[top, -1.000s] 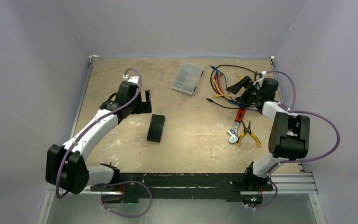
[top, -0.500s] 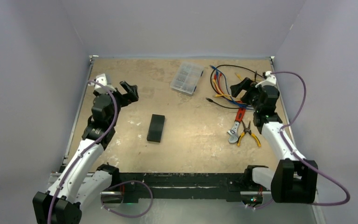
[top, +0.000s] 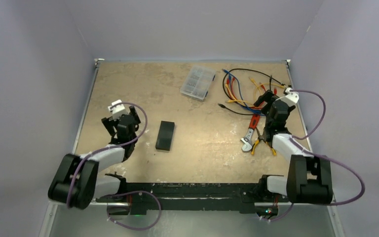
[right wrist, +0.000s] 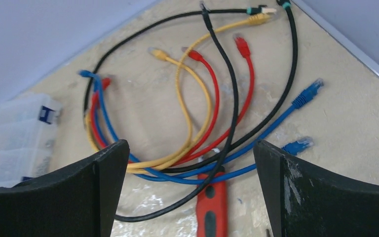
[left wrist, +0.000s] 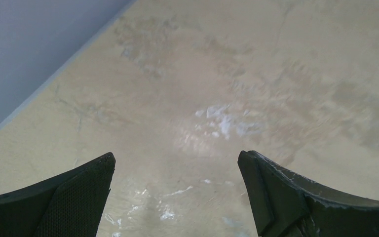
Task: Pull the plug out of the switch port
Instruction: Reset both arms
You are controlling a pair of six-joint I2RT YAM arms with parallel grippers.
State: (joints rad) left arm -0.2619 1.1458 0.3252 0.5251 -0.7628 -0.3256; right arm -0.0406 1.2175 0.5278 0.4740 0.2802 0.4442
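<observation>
The switch (top: 165, 136), a small flat black box, lies alone on the tan table left of centre. No cable runs to it, and the plugs in view are on loose cables. My left gripper (top: 122, 119) hangs left of the switch, well apart from it. In the left wrist view the left gripper (left wrist: 175, 163) is open over bare table. My right gripper (top: 265, 101) sits at the right, over the near edge of a bundle of loose patch cables (top: 239, 91). Seen from the right wrist, this gripper (right wrist: 190, 163) is open and holds nothing, with the cables (right wrist: 202, 113) beyond its tips.
A clear compartment case (top: 198, 82) stands at the back centre and shows as the case (right wrist: 15, 133) in the right wrist view. A red-handled wrench (top: 250, 132) and yellow-handled pliers (top: 262, 140) lie under the right arm. Grey walls close off the left, back and right.
Both arms have folded back toward their bases. The left gripper swung away from the switch's far left corner to the left, and the right gripper shifted right over the cables.
</observation>
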